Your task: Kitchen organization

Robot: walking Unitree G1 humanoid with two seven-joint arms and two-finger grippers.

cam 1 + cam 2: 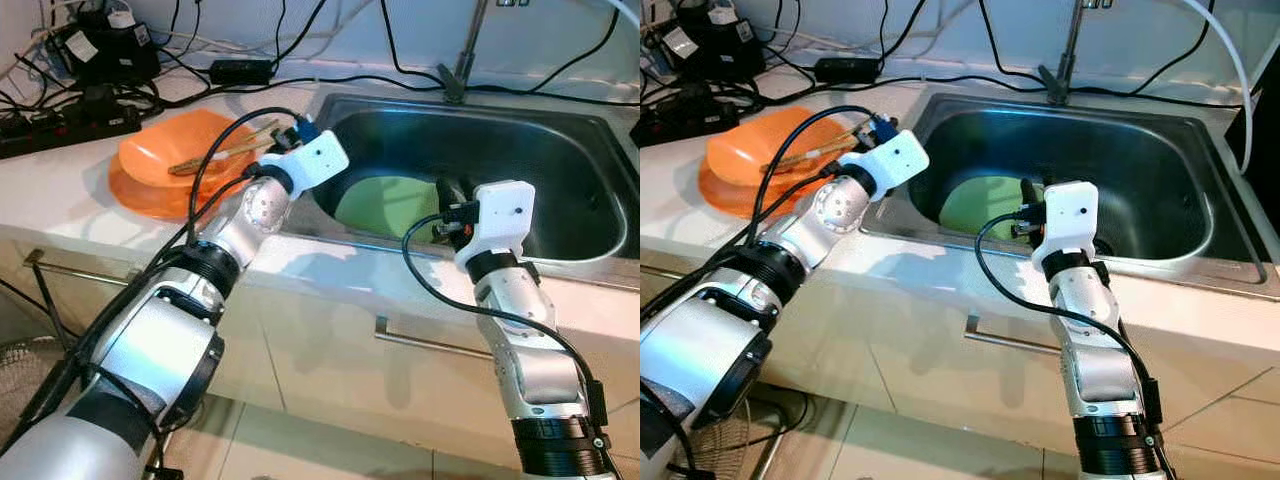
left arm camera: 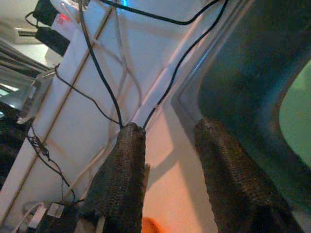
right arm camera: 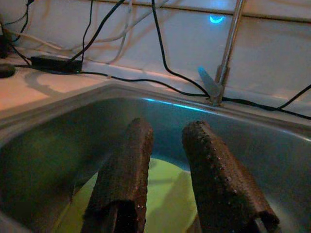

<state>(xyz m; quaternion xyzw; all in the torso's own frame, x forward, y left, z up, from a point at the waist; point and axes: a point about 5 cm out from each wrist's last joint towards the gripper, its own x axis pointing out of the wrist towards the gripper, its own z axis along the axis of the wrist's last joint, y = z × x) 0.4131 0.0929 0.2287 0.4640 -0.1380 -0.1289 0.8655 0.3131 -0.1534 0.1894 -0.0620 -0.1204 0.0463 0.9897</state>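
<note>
Green plate (image 1: pixel 392 205) lies flat on the bottom of the steel sink (image 1: pixel 560 170), toward its left half, partly hidden by the right arm. Right gripper (image 3: pixel 167 145) hangs over the sink high above the plate, fingers parted with a clear gap, holding nothing; plate shows pale green under and between the fingers in the right wrist view. Faucet (image 3: pixel 226 58) rises at the back rim of the sink, black cables trailing along the wall behind it. Orange plate (image 1: pixel 165 165) sits on the white worktop (image 1: pixel 60 200) left of the sink, a second orange dish seems stacked under it, and wooden chopsticks (image 1: pixel 225 150) rest across the top one. Left gripper (image 2: pixel 170 170) is over the worktop at the sink's left rim, between the orange plate and the basin, fingers apart and empty. Power strip (image 1: pixel 70 125) and a tangle of black adapters and cords (image 1: pixel 110 45) sit at the back left of the worktop. Below the worktop front are cabinet doors with a metal handle (image 1: pixel 430 342); tiled floor under that.
</note>
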